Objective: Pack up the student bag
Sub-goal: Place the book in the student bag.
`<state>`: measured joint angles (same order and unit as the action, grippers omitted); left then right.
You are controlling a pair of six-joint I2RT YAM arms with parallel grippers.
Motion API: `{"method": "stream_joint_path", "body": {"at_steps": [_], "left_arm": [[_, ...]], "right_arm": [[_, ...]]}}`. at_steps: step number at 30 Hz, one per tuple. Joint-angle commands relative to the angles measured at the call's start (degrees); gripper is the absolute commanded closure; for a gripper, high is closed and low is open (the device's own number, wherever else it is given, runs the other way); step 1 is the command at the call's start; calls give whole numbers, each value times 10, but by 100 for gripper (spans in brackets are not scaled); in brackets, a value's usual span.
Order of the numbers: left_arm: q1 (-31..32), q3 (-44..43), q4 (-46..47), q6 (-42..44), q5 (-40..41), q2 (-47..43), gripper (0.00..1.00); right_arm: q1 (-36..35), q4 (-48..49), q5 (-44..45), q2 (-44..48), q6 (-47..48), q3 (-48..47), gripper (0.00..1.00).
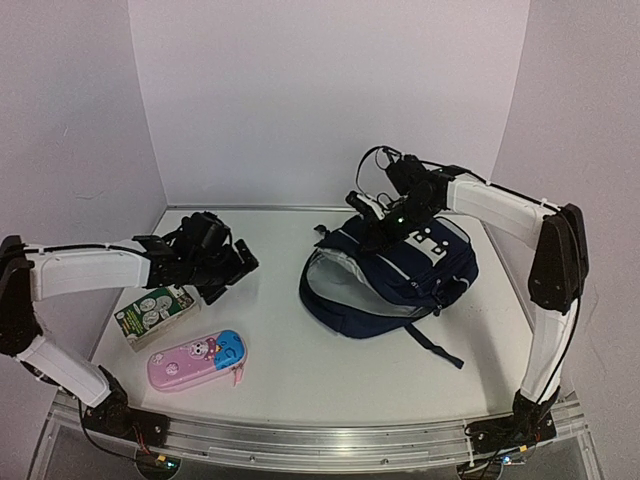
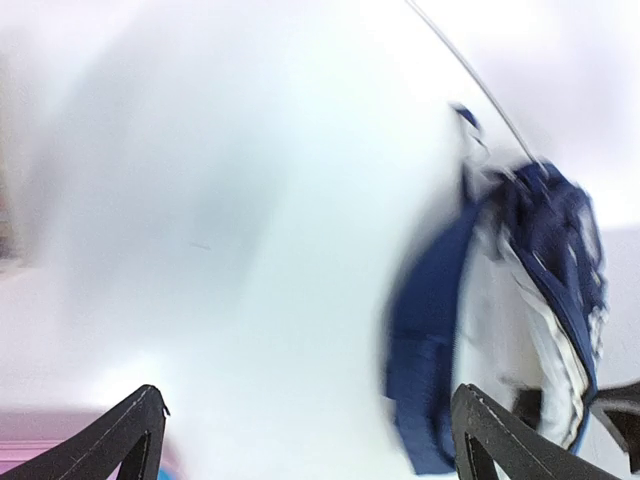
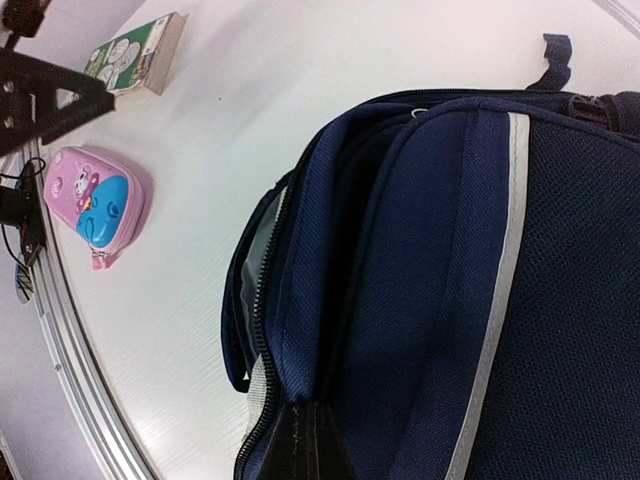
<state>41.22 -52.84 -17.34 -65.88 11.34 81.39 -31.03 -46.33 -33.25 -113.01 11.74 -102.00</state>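
Evidently the student bag (image 1: 400, 280) lay right of centre on the counter (image 1: 330, 370), its main opening gaping leftward. The right gripper (image 1: 385, 222) was pinched tight on fabric at the bag's top edge, seemingly to keep that mouth open. The left gripper (image 1: 232, 280) hung spread wide and empty near the green box (image 1: 157, 313) and pink pencil case (image 1: 197, 360).

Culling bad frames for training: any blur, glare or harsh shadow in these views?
Left wrist: heavy motion blur, the navy-blue fabric backpack smeared, only the black fingertips sharp. Right wrist: sharp and evenly lit, pink-and-blue pencil case and green printed box readable. Top external: sharp, soft shadows, no glare.
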Motion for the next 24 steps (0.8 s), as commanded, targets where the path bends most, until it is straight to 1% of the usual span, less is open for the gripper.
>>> {"method": "stream_joint_path", "body": {"at_steps": [1,2,5,7,9,12,15,20,24], "left_arm": [[-31,40,-128,-64,104,-79,0],[-38,47,-143,-71,112,-94,0],[-56,64,-194,-89,141,-133,0],[-72,77,-217,-93,150,-157,0],[-93,88,-229,-83,147,-175,0],[-119,99,-259,-81,149,-186,0],[-134,123,-270,-86,153,-204,0],[-179,164,-280,-89,142,-236,0],[-199,181,-301,-106,156,-261,0]], "right_arm": [[7,36,33,-17,-10,10,82],[7,37,33,-17,-10,11,72],[7,43,28,-16,-17,15,48],[6,44,20,-15,-21,16,37],[5,45,15,-13,-23,15,30],[3,45,8,-9,-27,12,27],[1,45,-3,-2,-32,11,26],[-1,45,-14,15,-32,20,25],[-1,45,-20,25,-32,27,24]]}}
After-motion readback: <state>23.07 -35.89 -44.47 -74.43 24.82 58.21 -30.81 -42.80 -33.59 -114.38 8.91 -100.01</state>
